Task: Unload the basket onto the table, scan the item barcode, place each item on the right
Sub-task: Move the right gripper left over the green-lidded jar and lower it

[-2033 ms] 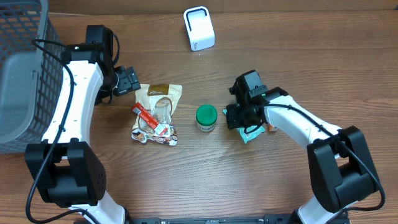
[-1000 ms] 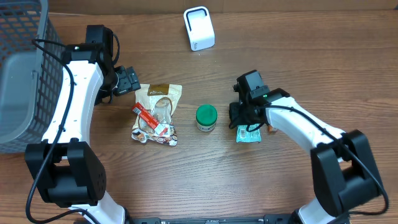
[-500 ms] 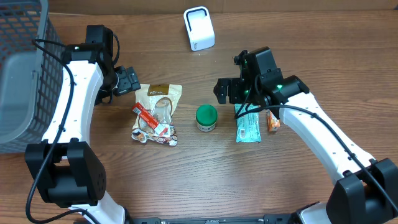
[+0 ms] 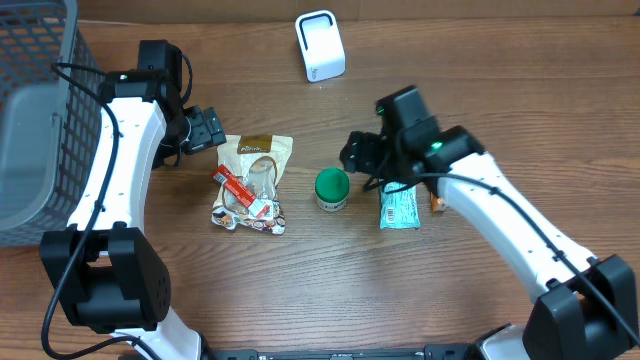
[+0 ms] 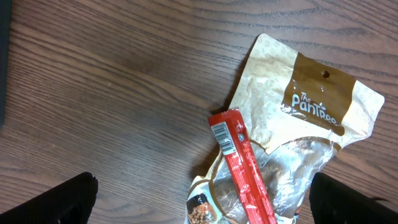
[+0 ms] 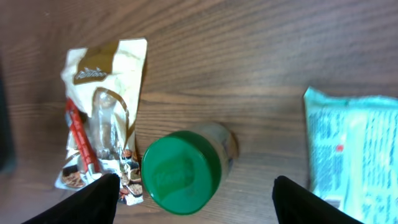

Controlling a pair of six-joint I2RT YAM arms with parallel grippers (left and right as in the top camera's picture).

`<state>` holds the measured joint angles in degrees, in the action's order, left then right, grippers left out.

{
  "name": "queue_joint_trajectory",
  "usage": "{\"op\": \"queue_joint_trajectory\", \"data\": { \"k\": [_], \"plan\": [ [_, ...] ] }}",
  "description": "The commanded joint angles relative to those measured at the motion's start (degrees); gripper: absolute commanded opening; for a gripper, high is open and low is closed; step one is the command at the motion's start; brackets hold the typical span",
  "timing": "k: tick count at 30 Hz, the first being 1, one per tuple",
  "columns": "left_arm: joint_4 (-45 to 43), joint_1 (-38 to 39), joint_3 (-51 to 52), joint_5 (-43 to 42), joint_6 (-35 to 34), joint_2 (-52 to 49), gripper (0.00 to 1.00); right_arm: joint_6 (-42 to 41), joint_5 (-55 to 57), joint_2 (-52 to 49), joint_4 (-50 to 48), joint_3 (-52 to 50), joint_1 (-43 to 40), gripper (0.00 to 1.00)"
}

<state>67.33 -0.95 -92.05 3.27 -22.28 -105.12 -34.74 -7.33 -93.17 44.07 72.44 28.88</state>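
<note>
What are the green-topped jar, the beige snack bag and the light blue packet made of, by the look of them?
Jar: smooth green top with a dull sheen, likely moulded plastic; the body looks clear, plastic or glass, hard to tell. Snack bag: matte paper-like upper part, crinkly clear film window below. Light blue packet: probably thin printed plastic film, going by its wrinkles.

Basket (image 4: 30, 60): cut off at left edge.
Orange packet (image 4: 437, 203): mostly hidden under right arm (image 4: 500, 215).
Teal packet (image 6: 351, 155): blurred, cut off at right edge.
</note>
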Motion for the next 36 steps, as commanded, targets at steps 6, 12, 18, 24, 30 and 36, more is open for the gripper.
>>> {"op": "queue_joint_trajectory", "data": {
  "k": [6, 12, 18, 24, 30, 36],
  "plan": [
    [-0.1, 0.0, -1.0, 0.3, 0.9, 0.3, 1.0, -12.1, 17.8, -1.1, 0.2, 0.4, 11.2, 0.88],
    [-0.1, 0.0, -0.9, 0.3, 0.9, 0.3, 1.0, -14.8, 17.9, -7.1, -1.1, 2.1, 12.0, 0.89],
    [-0.1, 0.0, -0.9, 0.3, 0.9, 0.3, 1.0, -14.8, 17.8, -11.5, -1.3, 2.6, 12.3, 0.8],
    [-0.1, 0.0, -0.9, 0.3, 0.9, 0.3, 1.0, -14.4, 17.8, -11.7, -1.3, 2.6, 12.3, 0.73],
    [-0.1, 0.0, -1.0, 0.3, 0.9, 0.3, 1.0, -7.2, 17.6, -11.7, 0.2, 2.6, 12.3, 0.68],
    [-0.1, 0.0, -1.0, 0.3, 0.9, 0.3, 1.0, 5.2, 16.3, -11.7, 0.9, 2.6, 12.3, 0.67]
  ]
}}
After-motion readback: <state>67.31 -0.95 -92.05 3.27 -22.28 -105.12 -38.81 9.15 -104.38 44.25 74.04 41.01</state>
